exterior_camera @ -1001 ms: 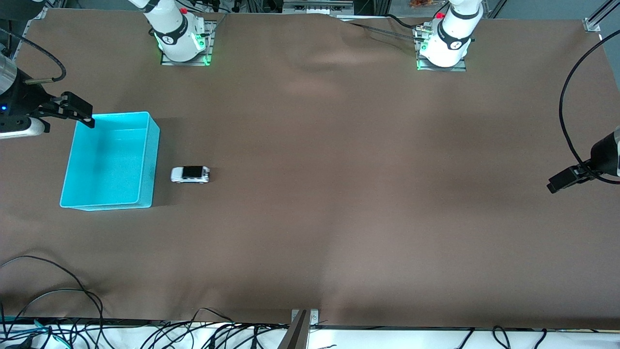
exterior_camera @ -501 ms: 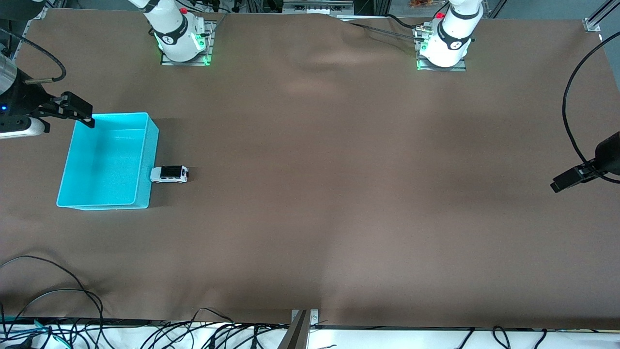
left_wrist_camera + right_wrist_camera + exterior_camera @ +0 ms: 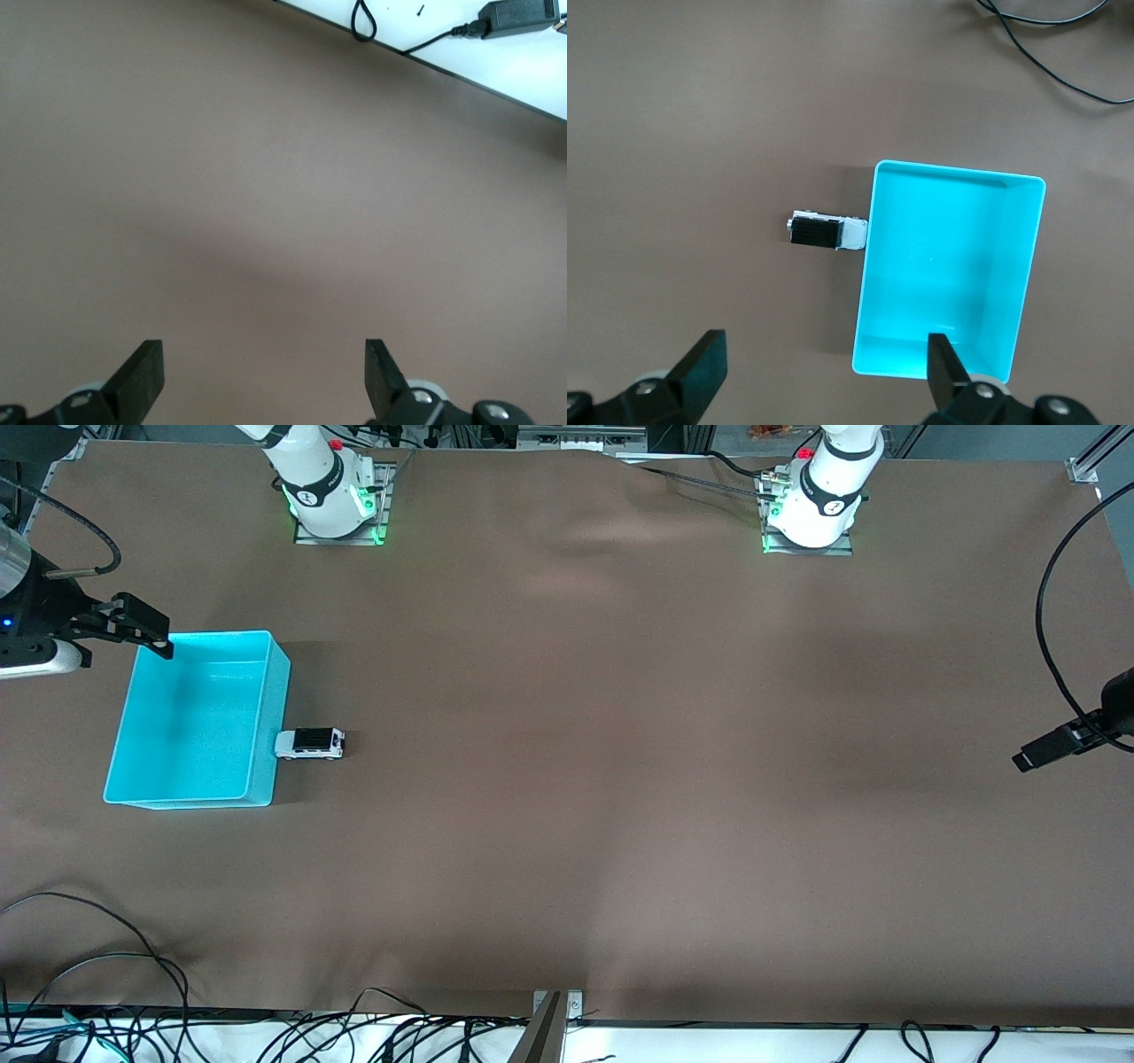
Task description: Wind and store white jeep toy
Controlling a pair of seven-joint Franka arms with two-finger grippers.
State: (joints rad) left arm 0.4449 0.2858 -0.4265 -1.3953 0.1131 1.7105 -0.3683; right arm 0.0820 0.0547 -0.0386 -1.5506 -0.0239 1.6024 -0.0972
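Note:
The white jeep toy with its black roof stands on the brown table with its nose against the outer wall of the cyan bin. It also shows in the right wrist view beside the cyan bin, which holds nothing. My right gripper is open and empty, up in the air over the bin's corner toward the bases. My left gripper is open and empty over bare table at the left arm's end; its wrist view shows only cloth between the fingertips.
The brown cloth covers the whole table. Loose black cables lie along the table's edge nearest the front camera. A black cable loop hangs by the left arm. A power adapter lies off the cloth.
The jeep rolled toward the bin and hit its wall, pushing the bin slightly toward the right arm's end; both have since stayed still. The left gripper drifted outward.

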